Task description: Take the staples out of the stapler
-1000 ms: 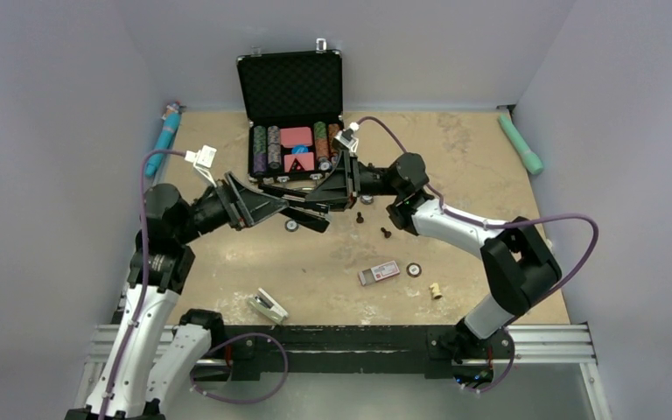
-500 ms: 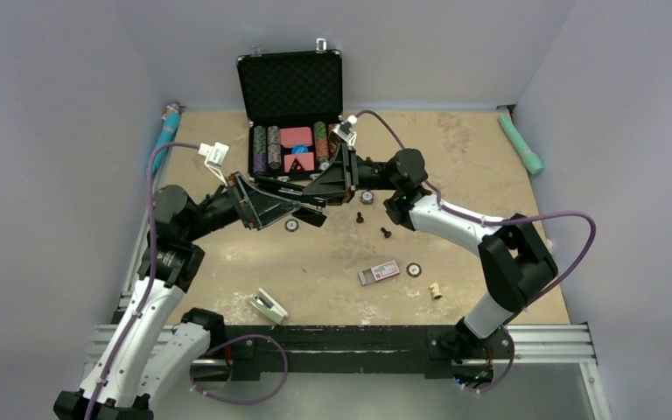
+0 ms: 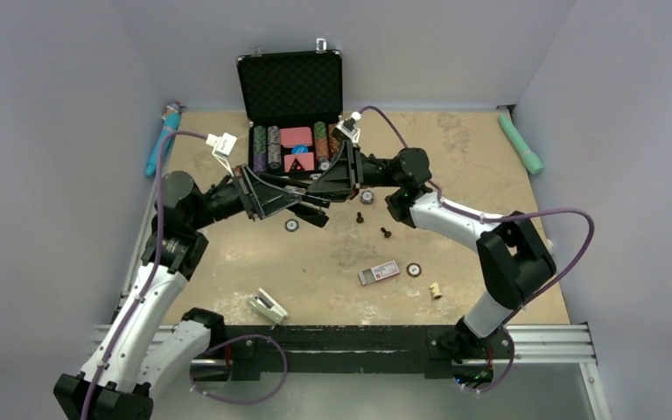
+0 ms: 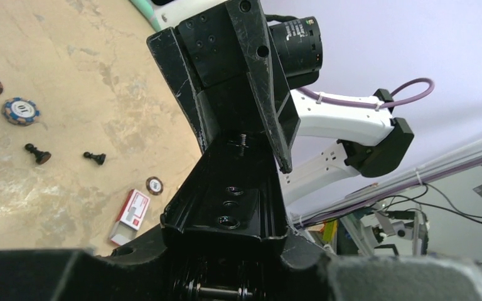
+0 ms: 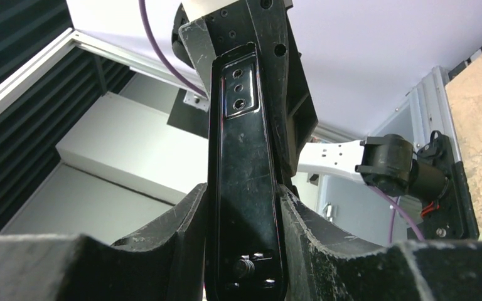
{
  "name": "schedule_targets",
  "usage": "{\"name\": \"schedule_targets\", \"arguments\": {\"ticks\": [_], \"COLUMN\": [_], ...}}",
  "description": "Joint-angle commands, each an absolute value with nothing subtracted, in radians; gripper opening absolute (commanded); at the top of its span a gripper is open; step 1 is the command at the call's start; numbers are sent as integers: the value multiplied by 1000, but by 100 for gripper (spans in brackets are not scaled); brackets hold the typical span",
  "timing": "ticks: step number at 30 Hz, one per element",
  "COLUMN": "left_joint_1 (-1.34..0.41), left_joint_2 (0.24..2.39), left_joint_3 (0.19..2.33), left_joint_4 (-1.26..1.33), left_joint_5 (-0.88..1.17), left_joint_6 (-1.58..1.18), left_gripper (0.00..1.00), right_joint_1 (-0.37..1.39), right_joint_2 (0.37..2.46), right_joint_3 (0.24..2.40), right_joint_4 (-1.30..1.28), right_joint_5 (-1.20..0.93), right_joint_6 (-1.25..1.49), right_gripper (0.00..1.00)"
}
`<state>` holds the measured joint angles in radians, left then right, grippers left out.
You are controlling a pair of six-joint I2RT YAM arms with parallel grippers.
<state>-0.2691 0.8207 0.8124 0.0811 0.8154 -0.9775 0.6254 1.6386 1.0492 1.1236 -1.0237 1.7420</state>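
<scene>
1 slim black metal stapler is up in the air, just in front of 1 open black foam-lined case, bridging 2 arms. Left gripper is clamped on one end, right gripper on the other. The channel faces the left wrist camera; staples can't be made out. On the tan table: 4 loose round poker chips, 2 dark chess pawns, 1 red-and-white cardboard box.

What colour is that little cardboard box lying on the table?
The box is red and white, clearest in the left wrist view.
</scene>
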Motion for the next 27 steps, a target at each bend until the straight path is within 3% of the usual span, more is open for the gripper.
{"name": "schedule_targets", "arguments": {"ticks": [1,12,13,14,16,19,21,27], "left_joint_1": [-276,-276,-276,-276,-276,-275,-275,-224], "left_joint_2": [815,844,850,862,895,939,952,973], "left_joint_3": [948,970,987,1011,1081,1186,1242,1307], "left_joint_4": [-148,-252,-279,-330,-449,-624,-722,-931], "left_joint_5": [819,710,690,662,613,543,485,376], "left_joint_6": [-769,-711,-711,-703,-693,-696,-698,-765], "left_gripper": [0,0,0,0,0,0,0,0], "right_joint_1": [596,586,584,582,579,573,567,532], "right_joint_2": [1686,1769,1772,1773,1762,1736,1721,1753], "right_joint_3": [1106,1169,1176,1181,1180,1192,1213,1448], "right_joint_4": [1151,1094,1080,1054,993,856,695,-235], "right_joint_5": [-1056,-1130,-1150,-1164,-1172,-1171,-1159,-929], "right_joint_6": [1707,1662,1652,1636,1591,1495,1395,747], "right_gripper": [0,0,4,24,49,68,71,74]}}
